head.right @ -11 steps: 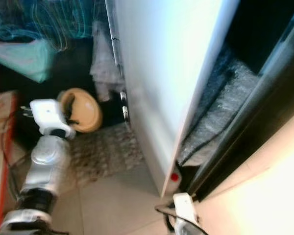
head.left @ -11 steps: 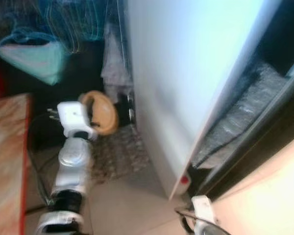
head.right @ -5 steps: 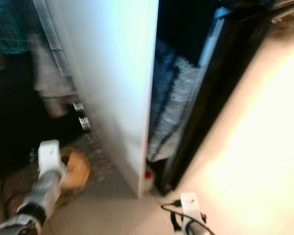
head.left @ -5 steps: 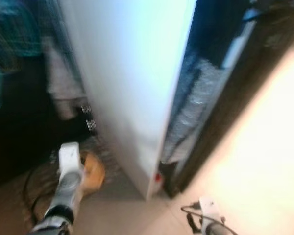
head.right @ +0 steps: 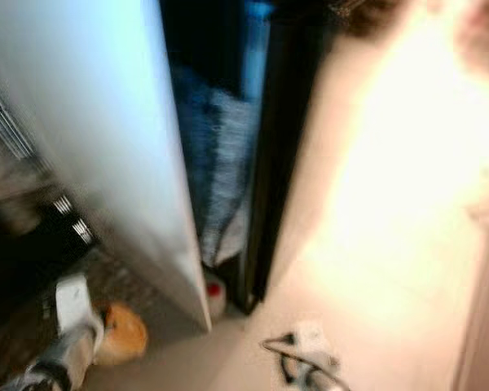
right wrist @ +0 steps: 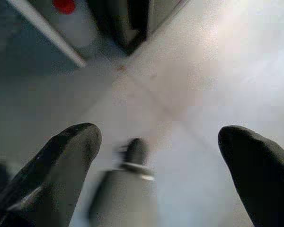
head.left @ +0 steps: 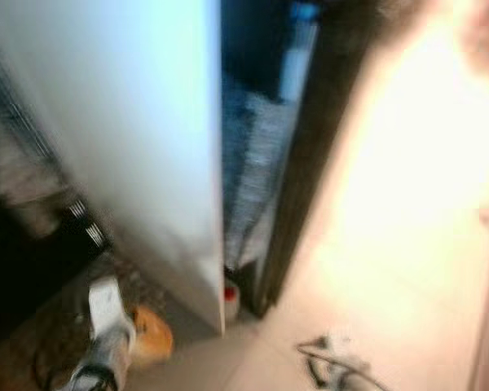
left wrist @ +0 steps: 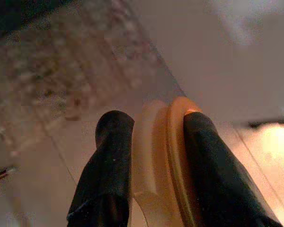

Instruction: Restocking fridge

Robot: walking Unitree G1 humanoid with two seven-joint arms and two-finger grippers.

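Note:
My left gripper (left wrist: 156, 125) is shut on a round yellow-orange dish (left wrist: 163, 156), held on edge between its two black fingers. The dish (head.left: 151, 340) hangs low over the floor at my left arm's end, beside the foot of the tall white fridge panel (head.left: 138, 147). My right gripper (right wrist: 158, 144) is open and holds nothing, low above pale floor tiles; its arm (head.left: 336, 371) sits at the lower right. A dark gap (head.left: 257, 155) with bluish-grey contents runs between the white panel and a black frame. Everything is blurred.
A small white bottle with a red cap (head.left: 231, 298) stands on the floor at the panel's bottom corner. Black wire coils (head.left: 90, 230) and dark clutter lie left of the panel. Bright pale floor (head.left: 391, 244) stretches to the right. A speckled mat (left wrist: 61, 71) lies under the left gripper.
The whole picture has slid left, so the camera has turned right. The left gripper keeps its hold on the dish and now sits lower in view.

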